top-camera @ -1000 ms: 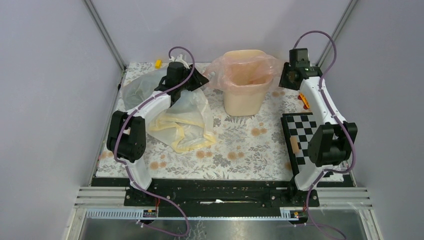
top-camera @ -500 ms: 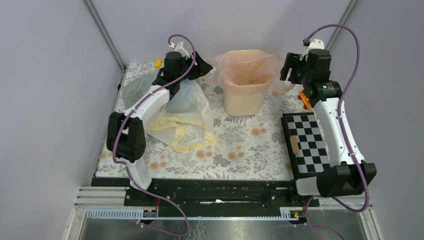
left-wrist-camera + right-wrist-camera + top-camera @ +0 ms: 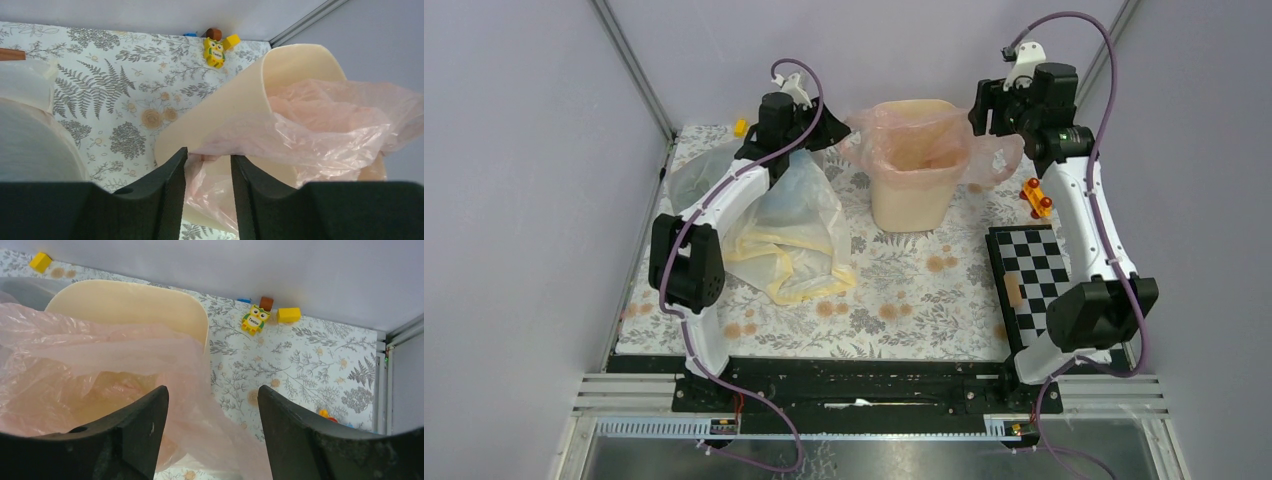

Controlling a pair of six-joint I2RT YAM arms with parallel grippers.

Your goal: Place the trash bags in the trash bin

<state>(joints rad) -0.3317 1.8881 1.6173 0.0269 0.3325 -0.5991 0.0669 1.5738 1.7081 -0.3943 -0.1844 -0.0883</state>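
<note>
The bin (image 3: 909,200) is set at the bench's (image 3: 904,290) far edge, the pink bag (image 3: 862,132) draped over its rim. The left jaws are held slightly open, the right jaws wide, astride the film, likely to spread it.

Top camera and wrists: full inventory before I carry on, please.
table: one, floral-patterned, under everything
trash bin: one, cream, back centre
pink bag: one, pink, draped over the bin's rim
yellow bag: one, yellow, left of centre
bluish bag: one, bluish-clear, on the yellow bag
clear bag: one, greyish, back left corner
checkerboard: one, black and white, right side
owl toy: one, yellow and green, back wall
small blocks: at least four; yellow, brown, blue; back edge
red toy: one, red and orange, right edge
left gripper: one, black, open, pink film between its fingers
right gripper: one, black, open, over the pink bag
</note>
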